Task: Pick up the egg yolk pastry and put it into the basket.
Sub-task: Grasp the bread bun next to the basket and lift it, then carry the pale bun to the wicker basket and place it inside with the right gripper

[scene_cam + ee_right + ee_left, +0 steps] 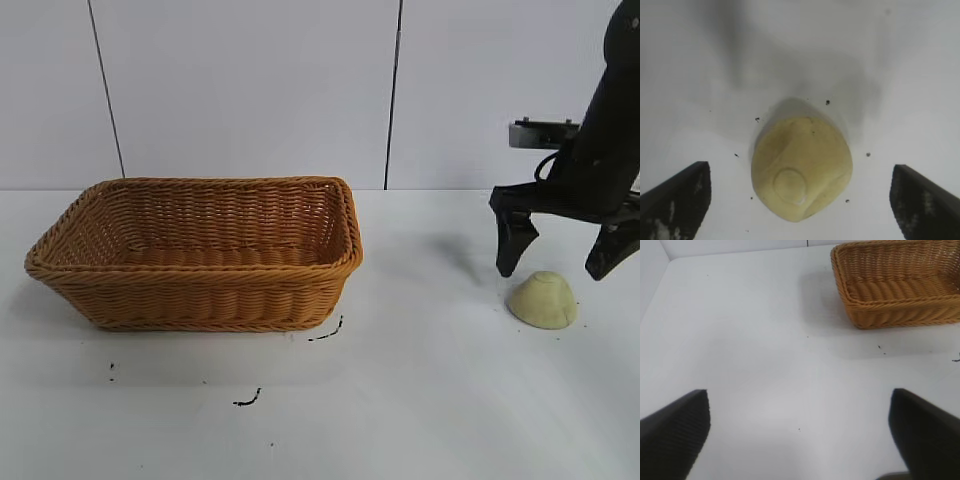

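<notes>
On the white table (420,400), the basket (200,255) sits way over at 9 o'clock, nothing in it. Right gripper (566,262) hangs at 3 o'clock, jaws spread about as wide as they go, gripping nothing. Egg yolk pastry (543,299) lies on the table just below and between the fingertips (510,262), well apart from the basket. Left gripper (800,435) is open too, parked over bare table.

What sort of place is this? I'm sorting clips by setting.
Probably a lab test bench, not a kitchen: a bare white table against plain white panels, holding only a wicker basket and one egg yolk pastry.
</notes>
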`<state>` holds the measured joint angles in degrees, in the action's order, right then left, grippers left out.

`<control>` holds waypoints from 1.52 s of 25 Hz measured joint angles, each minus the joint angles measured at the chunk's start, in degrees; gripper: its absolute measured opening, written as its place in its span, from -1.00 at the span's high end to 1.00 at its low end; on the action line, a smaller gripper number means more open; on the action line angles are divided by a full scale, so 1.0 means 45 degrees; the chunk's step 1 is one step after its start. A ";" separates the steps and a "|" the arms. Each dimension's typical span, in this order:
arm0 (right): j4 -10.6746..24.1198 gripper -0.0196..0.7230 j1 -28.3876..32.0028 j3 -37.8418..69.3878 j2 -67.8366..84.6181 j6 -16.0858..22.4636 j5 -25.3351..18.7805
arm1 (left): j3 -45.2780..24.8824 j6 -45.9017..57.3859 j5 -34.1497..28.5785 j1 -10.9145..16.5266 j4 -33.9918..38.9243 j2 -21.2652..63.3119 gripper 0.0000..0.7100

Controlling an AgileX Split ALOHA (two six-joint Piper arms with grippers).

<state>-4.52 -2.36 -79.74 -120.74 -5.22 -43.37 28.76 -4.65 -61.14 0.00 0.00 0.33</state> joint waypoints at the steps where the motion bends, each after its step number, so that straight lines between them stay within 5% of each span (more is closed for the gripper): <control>1: 0.0000 -0.92 0.0000 0.0000 -0.0142 0.0033 0.0000 | 0.0000 0.0000 0.0000 0.0000 0.0000 0.0000 -0.96; 16: -0.0055 -0.91 0.0000 -0.0012 -0.0743 0.0043 0.0134 | 0.0000 0.0000 0.0000 0.0000 0.0000 0.0000 -0.96; 20: -0.0055 -0.53 0.0000 -0.0012 -0.0757 0.0043 0.0094 | 0.0000 0.0000 0.0000 0.0000 0.0000 0.0000 -0.96; 26: -0.0043 0.41 0.0000 -0.0048 -0.0711 0.0043 -0.0100 | 0.0000 0.0000 0.0000 0.0000 0.0000 0.0000 -0.96; 38: -0.0013 0.54 0.0000 -0.0452 0.2045 0.0043 -0.1645 | 0.0000 0.0000 0.0000 0.0000 0.0000 0.0000 -0.96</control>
<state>-4.58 -2.36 -81.77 -111.54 -5.03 -50.77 28.76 -4.65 -61.14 0.00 0.00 0.33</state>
